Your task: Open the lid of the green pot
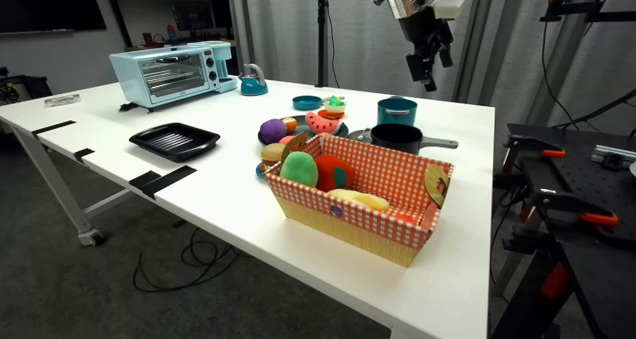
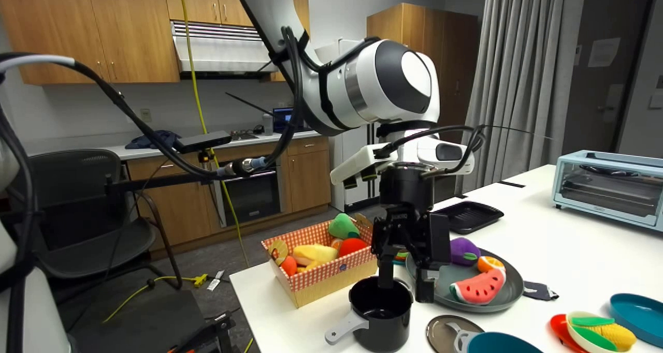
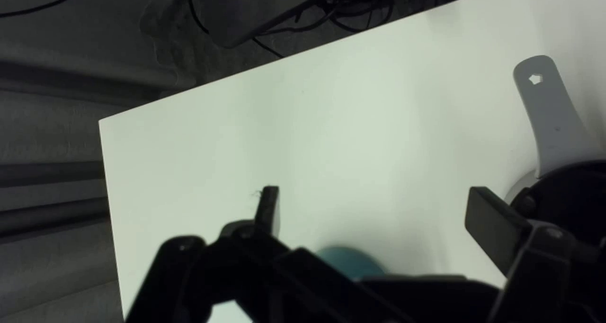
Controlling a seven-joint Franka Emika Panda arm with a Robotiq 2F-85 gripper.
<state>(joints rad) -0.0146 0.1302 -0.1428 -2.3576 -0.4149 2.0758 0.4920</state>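
Note:
The green pot is a teal round pot with a light grey handle, standing on the white table. In an exterior view only its top shows at the bottom edge. In the wrist view a teal piece of it shows at the bottom, mostly hidden by my gripper. A dark grey-brown disc, looking like the lid, lies flat beside the pot; I cannot make out its knob. It also shows partly behind the basket. My gripper is open and empty above the table, fingers wide apart and pointing down.
A black saucepan with a long grey handle stands beside the pot. A red-checked basket of toy food is nearby. A grey plate holds toy food. A teal pan and toaster oven are farther off.

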